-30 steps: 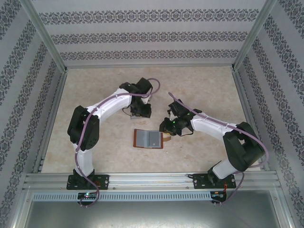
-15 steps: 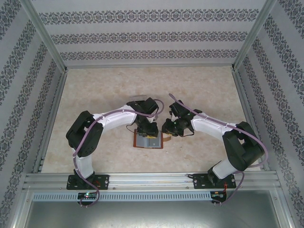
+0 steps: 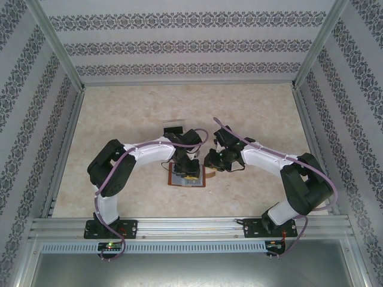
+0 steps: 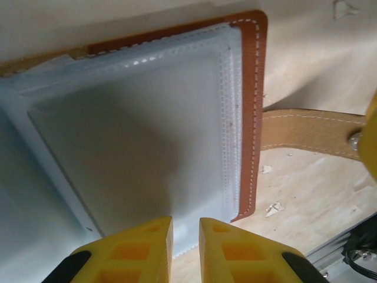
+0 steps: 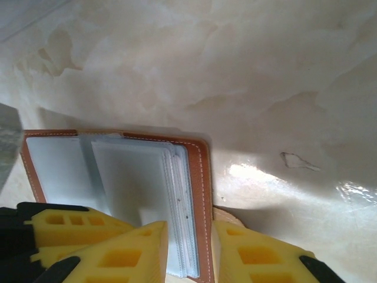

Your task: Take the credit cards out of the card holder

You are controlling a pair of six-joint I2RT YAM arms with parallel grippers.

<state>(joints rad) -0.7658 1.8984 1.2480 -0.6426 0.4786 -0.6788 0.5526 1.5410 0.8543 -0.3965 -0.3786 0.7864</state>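
The card holder (image 3: 191, 178) lies open on the table, brown with pale grey-blue sleeves (image 4: 147, 130) and a strap (image 4: 312, 130) to its right. My left gripper (image 3: 189, 168) hangs low over the sleeves. Its yellow fingertips (image 4: 159, 244) stand a narrow gap apart over the sleeve's near edge, with nothing between them. My right gripper (image 5: 191, 253) straddles the holder's right edge (image 5: 203, 194), jaws part way apart, one finger over the sleeves and one over the strap. One of the credit cards (image 3: 173, 127), pale with a dark band, lies flat behind the holder. I cannot make out cards inside the sleeves.
The beige table (image 3: 119, 119) is enclosed by patterned walls, with a metal rail (image 3: 191, 226) along the near edge. Both arms crowd the middle. Small scuffs mark the table (image 5: 300, 160) right of the holder.
The left arm has swung from the back of the table toward me and down onto the open holder. A card now shows where it was. The right arm has not moved.
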